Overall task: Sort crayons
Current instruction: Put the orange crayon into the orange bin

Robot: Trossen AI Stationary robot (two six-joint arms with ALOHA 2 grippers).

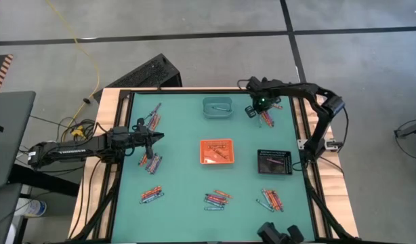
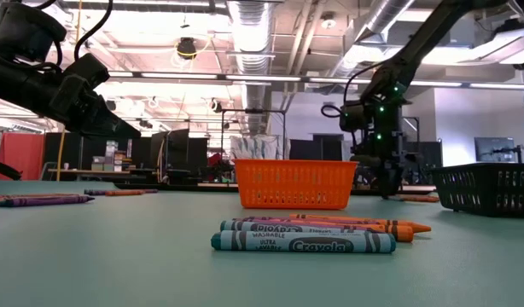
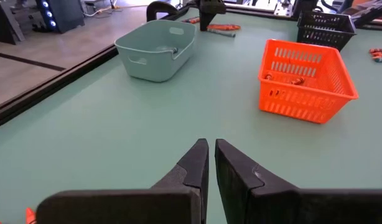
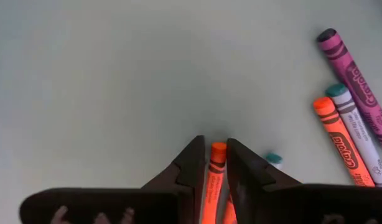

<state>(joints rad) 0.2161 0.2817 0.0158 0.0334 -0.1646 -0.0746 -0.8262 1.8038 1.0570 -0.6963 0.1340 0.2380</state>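
Near the bench's far right corner my right fingers [image 4: 217,163] are part open around an orange crayon [image 4: 214,180]; my left fingers [image 3: 209,163] hover nearly closed, empty.

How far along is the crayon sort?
Early. Done: a few crayons lie in the orange tray, something in the teal tray and black tray. Under way: right claw is part open around an orange crayon at the far pile. Left claw is shut and empty. Left: loose crayon piles around the table.
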